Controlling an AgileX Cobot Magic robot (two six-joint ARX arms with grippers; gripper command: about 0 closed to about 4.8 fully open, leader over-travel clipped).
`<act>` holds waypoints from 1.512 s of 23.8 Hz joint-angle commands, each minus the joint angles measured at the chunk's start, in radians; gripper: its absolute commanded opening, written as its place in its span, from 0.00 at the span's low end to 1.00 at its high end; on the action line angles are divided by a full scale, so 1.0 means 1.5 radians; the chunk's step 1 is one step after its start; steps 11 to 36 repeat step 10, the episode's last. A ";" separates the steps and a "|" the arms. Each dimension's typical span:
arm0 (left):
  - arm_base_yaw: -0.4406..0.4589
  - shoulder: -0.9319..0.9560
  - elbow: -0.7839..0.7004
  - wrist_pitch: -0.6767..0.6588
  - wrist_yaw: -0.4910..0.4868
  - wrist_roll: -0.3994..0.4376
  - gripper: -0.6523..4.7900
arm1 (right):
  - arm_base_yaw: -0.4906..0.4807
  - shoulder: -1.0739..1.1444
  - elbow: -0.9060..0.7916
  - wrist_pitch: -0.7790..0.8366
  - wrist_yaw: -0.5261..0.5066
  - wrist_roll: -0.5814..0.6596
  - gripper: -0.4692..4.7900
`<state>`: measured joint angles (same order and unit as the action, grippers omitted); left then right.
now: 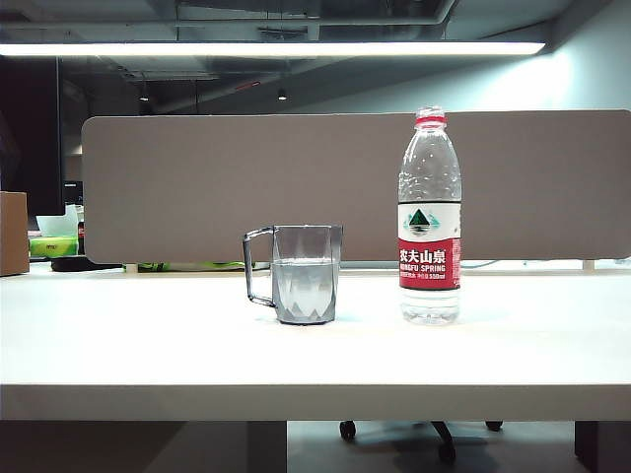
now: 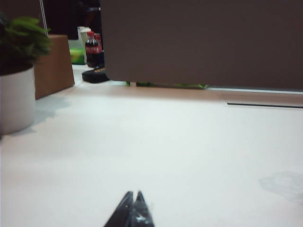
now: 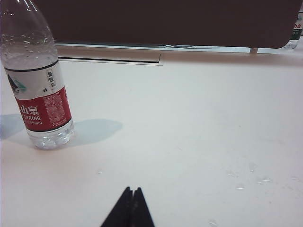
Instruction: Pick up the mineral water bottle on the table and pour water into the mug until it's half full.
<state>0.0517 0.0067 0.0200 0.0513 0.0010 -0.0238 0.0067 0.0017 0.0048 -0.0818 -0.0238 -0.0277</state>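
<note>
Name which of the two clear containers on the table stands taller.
The mineral water bottle, upright with a red neck ring and a white-and-red label. It rises about twice as high as the faceted mug standing apart beside it, which has a handle and holds water.

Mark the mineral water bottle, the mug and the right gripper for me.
mineral water bottle (image 1: 429,246), exterior view, on its label.
mug (image 1: 307,286), exterior view, on the glass body at the water.
right gripper (image 3: 132,191), right wrist view, at the closed fingertips above the table.

mineral water bottle (image 1: 429,217) label, "NONGFU SPRING"
</note>
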 commanded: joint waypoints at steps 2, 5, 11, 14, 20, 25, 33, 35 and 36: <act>-0.001 0.000 -0.008 0.011 0.002 -0.043 0.11 | 0.001 -0.001 -0.003 0.005 -0.001 0.000 0.09; -0.001 0.000 -0.008 0.010 0.002 -0.041 0.11 | 0.001 -0.001 -0.003 0.005 -0.001 0.000 0.09; -0.001 0.000 -0.008 0.009 0.002 -0.041 0.11 | 0.001 -0.001 -0.003 0.005 -0.001 0.000 0.09; -0.001 0.000 -0.008 0.009 0.002 -0.041 0.11 | 0.001 -0.001 -0.003 0.005 -0.001 0.000 0.09; -0.001 0.000 -0.008 0.009 0.002 -0.041 0.11 | 0.001 -0.001 -0.003 0.005 -0.001 0.000 0.09; -0.001 0.000 -0.008 0.009 0.002 -0.041 0.11 | 0.001 -0.001 -0.003 0.005 -0.001 0.000 0.09; -0.001 0.000 -0.008 0.009 0.002 -0.041 0.11 | 0.001 -0.001 -0.003 0.005 -0.001 0.000 0.09; -0.001 0.000 -0.008 0.009 0.002 -0.041 0.11 | 0.001 -0.001 -0.003 0.005 -0.001 0.000 0.09; -0.001 0.000 -0.008 0.009 0.002 -0.041 0.11 | 0.001 -0.001 -0.003 0.005 -0.001 0.000 0.09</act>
